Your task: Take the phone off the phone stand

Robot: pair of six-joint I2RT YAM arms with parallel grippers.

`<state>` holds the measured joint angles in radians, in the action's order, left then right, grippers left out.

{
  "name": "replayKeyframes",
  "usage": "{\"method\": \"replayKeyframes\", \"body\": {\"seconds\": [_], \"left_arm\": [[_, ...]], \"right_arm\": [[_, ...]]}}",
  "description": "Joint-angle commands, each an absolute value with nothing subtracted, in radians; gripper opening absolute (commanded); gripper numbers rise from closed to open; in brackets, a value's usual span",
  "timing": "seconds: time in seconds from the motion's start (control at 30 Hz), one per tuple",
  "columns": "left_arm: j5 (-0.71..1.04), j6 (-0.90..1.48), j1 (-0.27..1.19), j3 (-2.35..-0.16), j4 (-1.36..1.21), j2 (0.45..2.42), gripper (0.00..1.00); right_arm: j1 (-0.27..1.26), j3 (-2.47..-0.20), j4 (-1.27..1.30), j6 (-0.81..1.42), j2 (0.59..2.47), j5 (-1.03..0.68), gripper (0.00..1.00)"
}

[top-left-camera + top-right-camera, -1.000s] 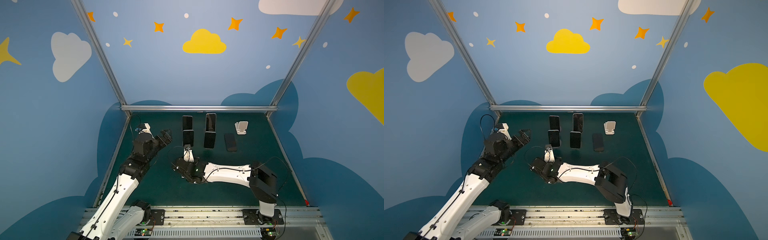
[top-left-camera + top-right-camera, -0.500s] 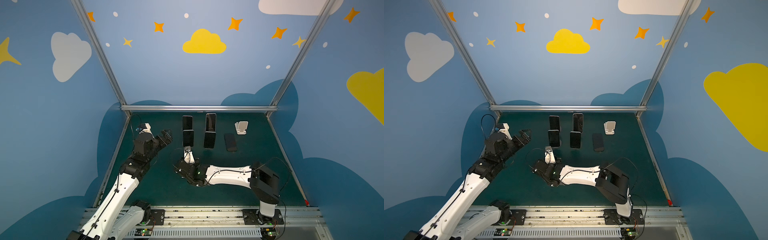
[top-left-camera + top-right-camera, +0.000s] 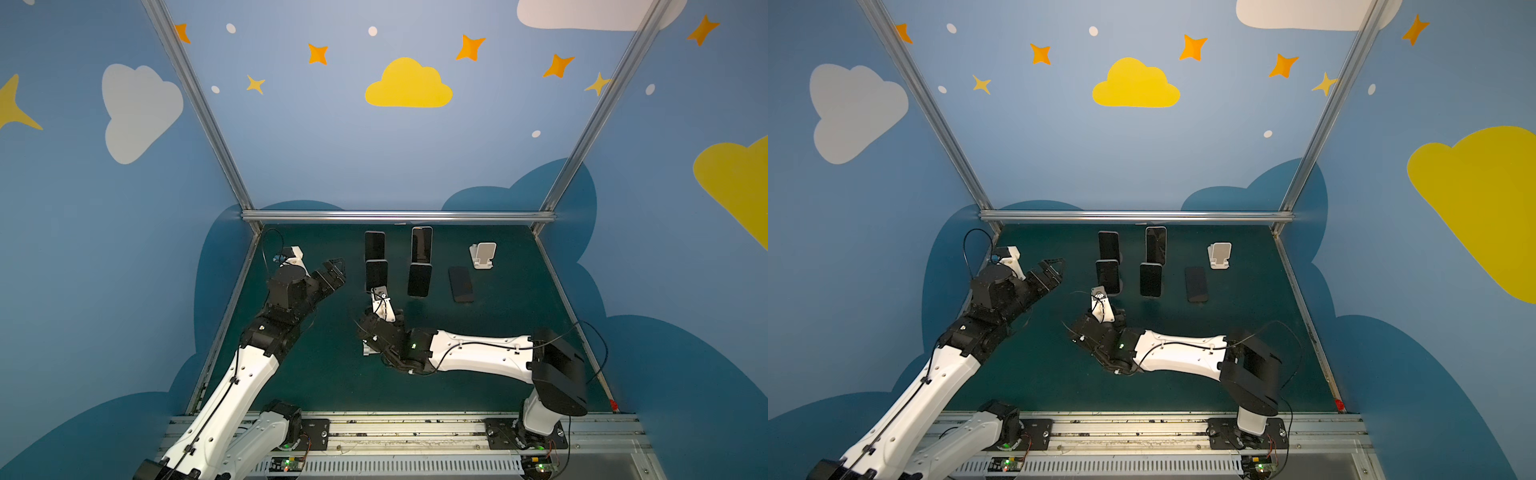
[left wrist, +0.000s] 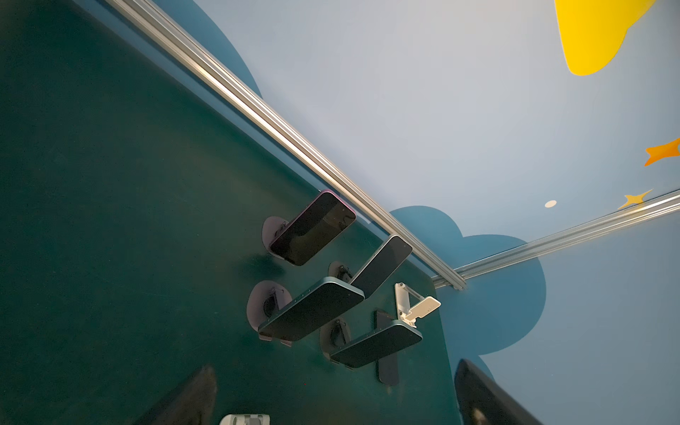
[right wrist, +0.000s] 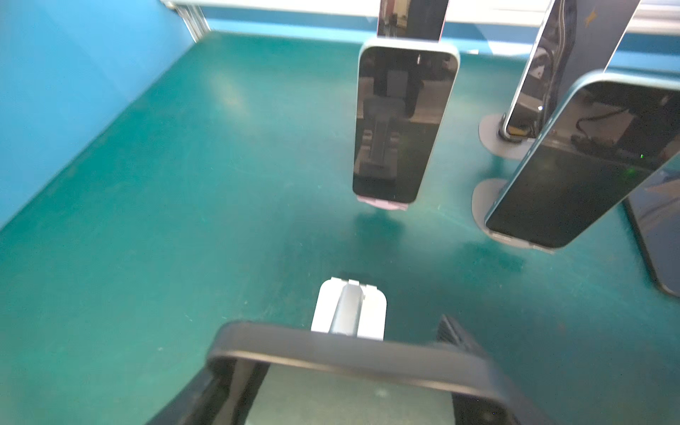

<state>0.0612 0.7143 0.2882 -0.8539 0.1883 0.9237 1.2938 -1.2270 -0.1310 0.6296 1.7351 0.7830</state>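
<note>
In the right wrist view a dark phone [image 5: 349,355] lies across my right gripper [image 5: 342,371], and the jaws are shut on its two long edges. Just beyond it stands the small white phone stand [image 5: 349,312]. Both top views show this gripper [image 3: 372,338] low over the mat's front middle, with its wrist hiding the phone; a bit of the white stand [image 3: 366,351] peeks out. My left gripper [image 3: 332,272] hovers open at the left, holding nothing. Its dark fingertips [image 4: 184,397] frame the left wrist view.
Several phones lean on round-base stands behind the right gripper: two at the back [image 3: 375,246] [image 3: 422,245] and two in front [image 3: 376,274] [image 3: 419,280]. A dark phone [image 3: 461,284] lies flat to their right. An empty white stand [image 3: 483,255] sits at the back right.
My right gripper has narrowed onto the phone and shifted slightly to the right. The left arm has barely moved.
</note>
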Motion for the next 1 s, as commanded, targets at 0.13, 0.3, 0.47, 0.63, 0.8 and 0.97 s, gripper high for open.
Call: {"method": "replayKeyframes", "body": {"seconds": [0.13, 0.3, 0.47, 0.63, 0.8, 0.97], "left_arm": [[0.096, 0.710, 0.290, -0.849, 0.157, 0.933, 1.00], [0.124, 0.713, 0.290, -0.844, 0.140, 0.940, 1.00], [0.230, 0.718, 0.290, -0.848, 0.104, 0.968, 1.00], [0.341, 0.722, 0.300, -0.840, 0.033, 0.965, 1.00], [0.394, 0.713, 0.330, -0.794, -0.081, 0.916, 1.00], [0.456, 0.681, 0.381, -0.792, -0.119, 0.906, 1.00]], "right_arm": [[1.288, -1.192, -0.097, 0.574, 1.666, 0.815, 0.68], [1.279, -1.154, -0.081, 0.561, 1.633, 0.821, 0.68], [1.264, -1.100, -0.065, 0.533, 1.578, 0.829, 0.68], [1.239, -1.041, -0.084, 0.514, 1.491, 0.841, 0.68], [1.190, -0.983, -0.129, 0.494, 1.397, 0.849, 0.68], [1.096, -0.917, -0.150, 0.394, 1.298, 0.838, 0.68]]}}
